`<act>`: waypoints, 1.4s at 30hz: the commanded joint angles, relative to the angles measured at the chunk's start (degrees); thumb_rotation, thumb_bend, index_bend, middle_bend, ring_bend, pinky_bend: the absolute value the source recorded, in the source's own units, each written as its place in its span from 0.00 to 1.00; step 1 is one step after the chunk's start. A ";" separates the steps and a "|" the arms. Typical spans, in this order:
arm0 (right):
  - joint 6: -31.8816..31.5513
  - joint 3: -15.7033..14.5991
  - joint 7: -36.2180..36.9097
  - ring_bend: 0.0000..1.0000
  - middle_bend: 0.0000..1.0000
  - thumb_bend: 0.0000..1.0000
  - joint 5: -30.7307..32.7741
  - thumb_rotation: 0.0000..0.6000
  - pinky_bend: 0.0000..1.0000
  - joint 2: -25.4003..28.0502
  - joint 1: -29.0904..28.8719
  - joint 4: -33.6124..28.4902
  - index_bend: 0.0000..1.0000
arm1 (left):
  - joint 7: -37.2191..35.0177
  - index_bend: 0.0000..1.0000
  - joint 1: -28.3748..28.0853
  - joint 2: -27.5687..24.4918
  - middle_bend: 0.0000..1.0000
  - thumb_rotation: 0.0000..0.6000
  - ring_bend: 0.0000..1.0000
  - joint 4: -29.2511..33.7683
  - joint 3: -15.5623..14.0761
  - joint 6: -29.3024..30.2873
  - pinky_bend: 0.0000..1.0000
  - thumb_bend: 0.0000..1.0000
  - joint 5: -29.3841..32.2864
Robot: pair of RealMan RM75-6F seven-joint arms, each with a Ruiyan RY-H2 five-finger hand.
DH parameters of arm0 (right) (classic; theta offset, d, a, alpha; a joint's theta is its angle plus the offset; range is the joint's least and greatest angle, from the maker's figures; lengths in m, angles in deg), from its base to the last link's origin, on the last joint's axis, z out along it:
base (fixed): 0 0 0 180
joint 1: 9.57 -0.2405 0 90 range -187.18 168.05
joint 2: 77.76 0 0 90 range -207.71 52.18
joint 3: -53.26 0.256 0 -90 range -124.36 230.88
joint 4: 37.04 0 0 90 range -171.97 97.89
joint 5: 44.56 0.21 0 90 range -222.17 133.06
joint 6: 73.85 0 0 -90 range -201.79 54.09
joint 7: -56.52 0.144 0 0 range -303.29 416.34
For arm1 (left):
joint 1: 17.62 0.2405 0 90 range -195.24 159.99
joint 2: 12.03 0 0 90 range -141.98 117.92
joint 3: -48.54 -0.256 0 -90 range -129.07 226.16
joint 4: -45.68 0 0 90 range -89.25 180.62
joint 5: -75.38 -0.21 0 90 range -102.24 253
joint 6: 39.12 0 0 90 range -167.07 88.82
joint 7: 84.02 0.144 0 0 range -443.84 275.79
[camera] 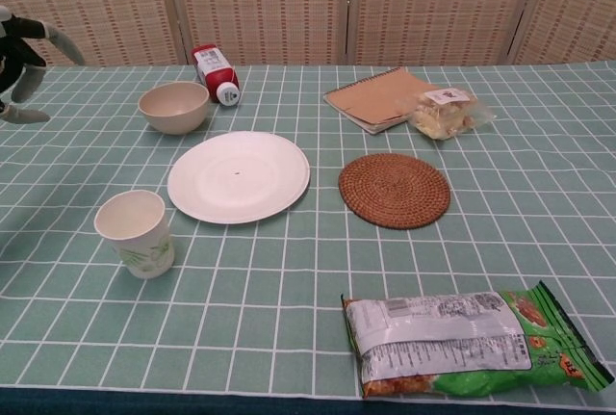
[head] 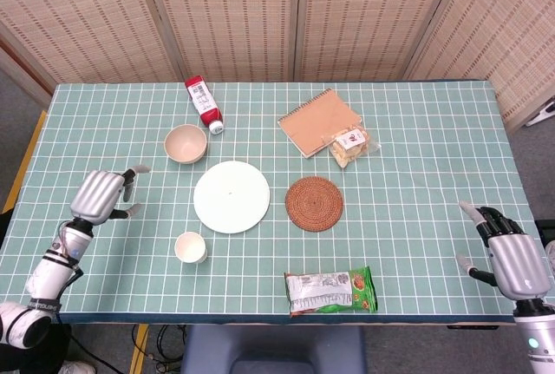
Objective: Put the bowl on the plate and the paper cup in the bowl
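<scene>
— What is the left hand (head: 101,196) doing?
— It hangs above the tabletop (head: 416,131) near the left edge, fingers apart, holding nothing and touching nothing. The chest view catches only its fingertips at the left border.
— And the right hand (head: 512,257)?
— Raised above the tabletop's near right corner, fingers spread, empty as well.
— Where are the task's things?
— The bowl (head: 186,143) stands upright on the tabletop, just beyond the plate (head: 231,196) and left of it, apart from it. The paper cup (head: 190,247) stands upright near the plate's front left, also apart. The plate is bare.
— Anything near the bowl?
— A red bottle (head: 204,103) lies on its side just behind it.
</scene>
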 commanded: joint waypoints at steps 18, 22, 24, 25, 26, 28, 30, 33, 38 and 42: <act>0.86 0.09 -1.65 0.16 0.24 0.21 0.45 1.00 0.30 1.28 -0.63 -1.89 0.12 | 6.83 0.35 -15.96 15.01 0.96 1.00 0.91 -23.68 2.35 -17.07 0.96 0.22 10.75; 1.16 0.18 -1.73 0.16 0.24 0.21 0.80 1.00 0.30 1.47 -0.77 -2.01 0.12 | 7.66 0.37 -18.00 18.06 0.96 1.00 0.91 -28.29 2.67 -19.30 0.96 0.22 12.78; 1.20 0.19 -1.71 0.16 0.24 0.21 0.87 1.00 0.30 1.56 -0.80 -2.04 0.12 | 7.86 0.37 -18.95 19.78 0.96 1.00 0.91 -30.96 2.97 -20.11 0.96 0.22 13.81; 1.22 0.18 -1.70 0.16 0.24 0.21 0.90 1.00 0.30 1.62 -0.80 -2.03 0.12 | 7.87 0.37 -19.32 20.52 0.96 1.00 0.91 -32.12 3.12 -20.33 0.96 0.22 14.20; 1.26 0.17 -1.69 0.16 0.24 0.21 0.98 1.00 0.30 1.67 -0.79 -2.02 0.12 | 7.90 0.38 -19.69 21.23 0.96 1.00 0.91 -33.30 3.26 -20.56 0.96 0.22 14.56; 1.45 0.18 -1.64 0.16 0.24 0.21 1.29 1.00 0.30 1.80 -0.80 -1.95 0.12 | 8.02 0.38 -20.58 22.79 0.96 1.00 0.91 -35.98 3.47 -21.30 0.96 0.22 15.27; 1.60 0.20 -1.56 0.16 0.24 0.21 1.50 1.00 0.30 1.85 -0.84 -1.89 0.12 | 8.29 0.39 -21.37 24.04 0.96 1.00 0.91 -38.27 3.60 -22.05 0.96 0.22 15.83; 1.77 0.21 -1.46 0.16 0.24 0.21 1.65 1.00 0.30 1.82 -0.92 -1.80 0.12 | 8.51 0.40 -22.70 26.12 0.96 1.00 0.91 -41.91 3.85 -23.72 0.96 0.22 16.84; 1.90 0.09 -1.25 0.16 0.24 0.21 1.87 1.00 0.30 1.82 -0.85 -1.60 0.12 | 8.57 0.42 -24.16 28.67 0.96 1.00 0.91 -46.13 4.22 -25.67 0.96 0.22 18.06; 1.86 0.07 -1.08 0.16 0.24 0.21 2.18 1.00 0.30 1.94 -0.70 -1.51 0.12 | 8.31 0.45 -25.10 30.43 0.96 1.00 0.91 -49.13 4.16 -26.81 0.96 0.22 18.25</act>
